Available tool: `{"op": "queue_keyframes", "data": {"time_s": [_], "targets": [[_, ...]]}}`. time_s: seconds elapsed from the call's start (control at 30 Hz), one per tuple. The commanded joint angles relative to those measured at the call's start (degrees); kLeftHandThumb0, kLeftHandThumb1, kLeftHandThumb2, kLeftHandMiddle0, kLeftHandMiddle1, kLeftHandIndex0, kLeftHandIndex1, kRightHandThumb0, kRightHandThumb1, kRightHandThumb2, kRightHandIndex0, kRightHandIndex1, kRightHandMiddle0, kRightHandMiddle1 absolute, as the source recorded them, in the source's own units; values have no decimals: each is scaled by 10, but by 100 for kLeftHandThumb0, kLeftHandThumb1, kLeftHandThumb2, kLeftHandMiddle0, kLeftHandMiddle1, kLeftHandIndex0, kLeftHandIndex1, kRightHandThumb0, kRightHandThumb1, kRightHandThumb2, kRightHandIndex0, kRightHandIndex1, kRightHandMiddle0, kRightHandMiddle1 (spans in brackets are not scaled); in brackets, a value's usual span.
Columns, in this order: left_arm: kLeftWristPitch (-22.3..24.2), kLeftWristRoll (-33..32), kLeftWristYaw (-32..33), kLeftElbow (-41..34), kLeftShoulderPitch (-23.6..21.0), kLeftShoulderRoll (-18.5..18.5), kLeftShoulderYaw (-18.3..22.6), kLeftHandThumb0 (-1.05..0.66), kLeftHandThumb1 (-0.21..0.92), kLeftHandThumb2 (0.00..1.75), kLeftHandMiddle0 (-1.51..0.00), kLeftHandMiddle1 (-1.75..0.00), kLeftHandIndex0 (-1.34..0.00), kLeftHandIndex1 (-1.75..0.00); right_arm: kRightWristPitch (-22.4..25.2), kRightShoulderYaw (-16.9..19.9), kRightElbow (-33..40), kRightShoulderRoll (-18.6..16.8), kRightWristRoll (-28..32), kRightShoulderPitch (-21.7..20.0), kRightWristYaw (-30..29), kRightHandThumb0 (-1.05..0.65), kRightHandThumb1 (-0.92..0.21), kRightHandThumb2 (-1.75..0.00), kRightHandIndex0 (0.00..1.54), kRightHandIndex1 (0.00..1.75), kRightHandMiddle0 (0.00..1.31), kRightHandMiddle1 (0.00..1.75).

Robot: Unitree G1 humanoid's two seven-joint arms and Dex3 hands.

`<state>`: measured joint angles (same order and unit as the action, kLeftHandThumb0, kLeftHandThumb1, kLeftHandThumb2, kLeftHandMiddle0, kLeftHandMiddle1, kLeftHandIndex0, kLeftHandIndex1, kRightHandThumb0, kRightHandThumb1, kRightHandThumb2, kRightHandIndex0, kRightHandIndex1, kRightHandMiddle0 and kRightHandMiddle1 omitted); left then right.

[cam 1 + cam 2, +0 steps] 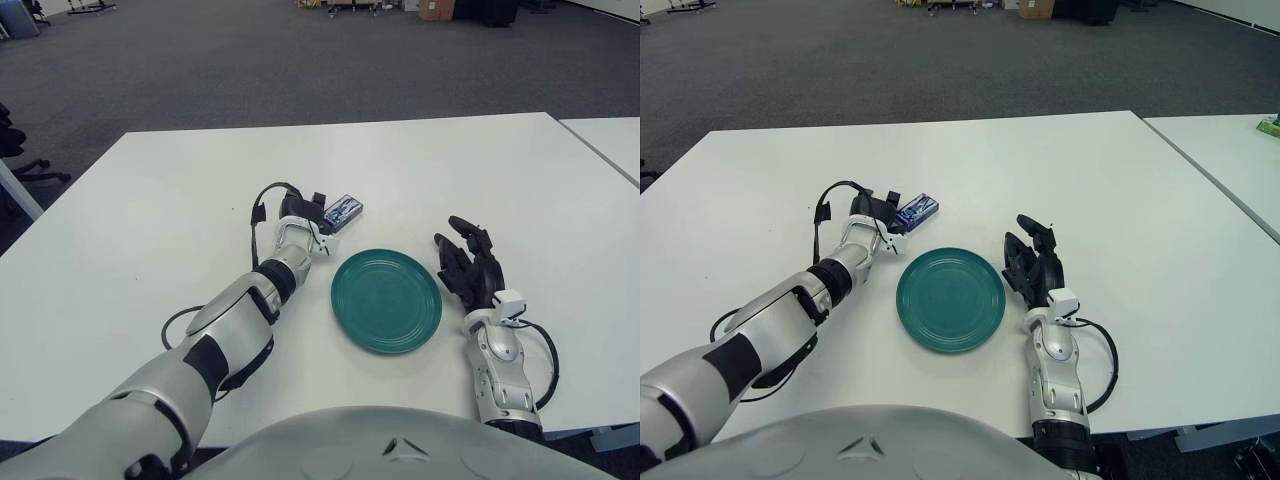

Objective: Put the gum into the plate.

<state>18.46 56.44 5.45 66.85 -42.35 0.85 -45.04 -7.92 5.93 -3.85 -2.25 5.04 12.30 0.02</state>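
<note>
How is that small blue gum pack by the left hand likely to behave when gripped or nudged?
The gum pack looks like a small flat box, so probably stiff, light, and more apt to slide on the smooth white table than roll. Lying low, it may slip from the left hand beside it. The plate sits close.

Plate (387, 300) lying on the bench (150, 220), near its front edge. Gum (343, 210) lying behind the plate, slightly to its left. Left hand (300, 212) sitting just left of the gum, at its end. Right hand (470, 265) showing just right of the plate.
</note>
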Motion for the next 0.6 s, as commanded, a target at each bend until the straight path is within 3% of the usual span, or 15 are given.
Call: {"op": "queue_keyframes", "data": {"time_s": [0.0,0.27,0.57], "targets": [[-32,-21,-13,46,63,13,-5,-105,92,101,-36,-5,0,-69,40,1,-43,-8,4,28,-6,-54,-92,-64,38,27,2,88],[-34,-21,13,43,63,14,-5,-105,92,104,-38,-5,0,-74,42,1,-43,-9,3,26,-8,-54,-92,-64,39,26,1,88],[21,-21,-44,-92,80,-18,-7,-105,92,109,-27,-1,0,-52,47,-2,-45,-8,1,20,-10,-50,-92,-63,42,27,0,85]]}}
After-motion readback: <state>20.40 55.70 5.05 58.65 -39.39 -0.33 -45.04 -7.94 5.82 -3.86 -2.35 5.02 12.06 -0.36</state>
